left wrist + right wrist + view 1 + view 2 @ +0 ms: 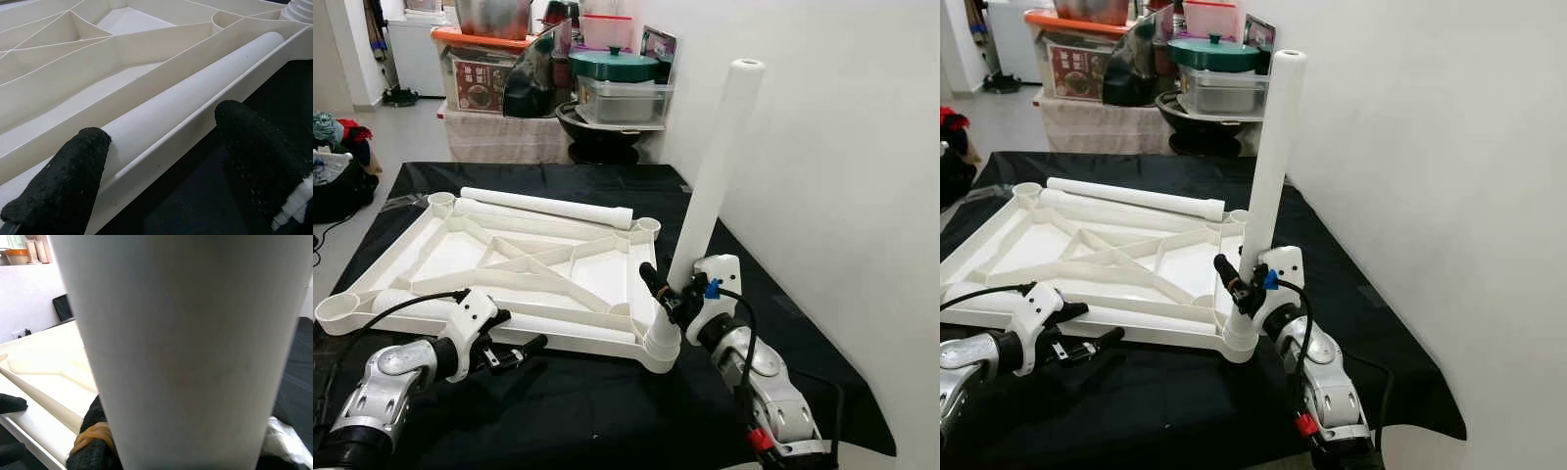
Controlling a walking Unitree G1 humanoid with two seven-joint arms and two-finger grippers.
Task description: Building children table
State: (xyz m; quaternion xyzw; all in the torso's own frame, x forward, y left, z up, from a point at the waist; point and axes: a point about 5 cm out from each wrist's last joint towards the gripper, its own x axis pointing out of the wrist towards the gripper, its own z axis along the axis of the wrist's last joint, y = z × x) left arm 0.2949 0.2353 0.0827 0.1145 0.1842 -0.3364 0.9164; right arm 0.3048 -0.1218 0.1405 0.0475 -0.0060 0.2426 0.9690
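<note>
Left eye view: the right pincer (pixel 668 292) is closed on a white leg (pixel 715 176) that stands up in the near right corner socket (pixel 661 343) of the upside-down tabletop (pixel 509 264). The left pincer (pixel 514 338) is open at the tabletop's near edge, one finger (pixel 63 181) on each side of a leg (pixel 195 93) lying in the rim. Two more legs lie across the far side. A black cloth (pixel 568 411) covers the desk.

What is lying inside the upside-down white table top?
Three loose white legs lie in the table top: two along the far edge, one in the near channel by the open left pincer. What is beneath them is hidden.
</note>
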